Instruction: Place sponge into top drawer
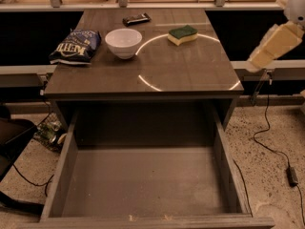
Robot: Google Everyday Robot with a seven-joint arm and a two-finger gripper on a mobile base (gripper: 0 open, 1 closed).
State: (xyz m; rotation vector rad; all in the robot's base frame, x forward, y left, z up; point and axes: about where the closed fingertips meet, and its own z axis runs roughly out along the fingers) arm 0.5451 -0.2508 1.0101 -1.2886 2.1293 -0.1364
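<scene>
The sponge (182, 34), pale yellow with a dark green top, lies on the grey table top (157, 66) at the back right, next to nothing. The top drawer (143, 180) is pulled fully open below the table's front edge, and its flat grey bottom is bare. My gripper (258, 57) is the cream end of the arm at the right edge of the camera view. It hangs off the table's right side, to the right of the sponge and a little nearer the front, apart from it and holding nothing that shows.
A white bowl (123, 42) stands left of the sponge. A blue chip bag (76, 46) lies at the table's left edge. A dark flat wrapped bar (136, 18) lies at the back. Cables (269, 137) run over the floor to the right, and a dark object (12, 142) sits on the left.
</scene>
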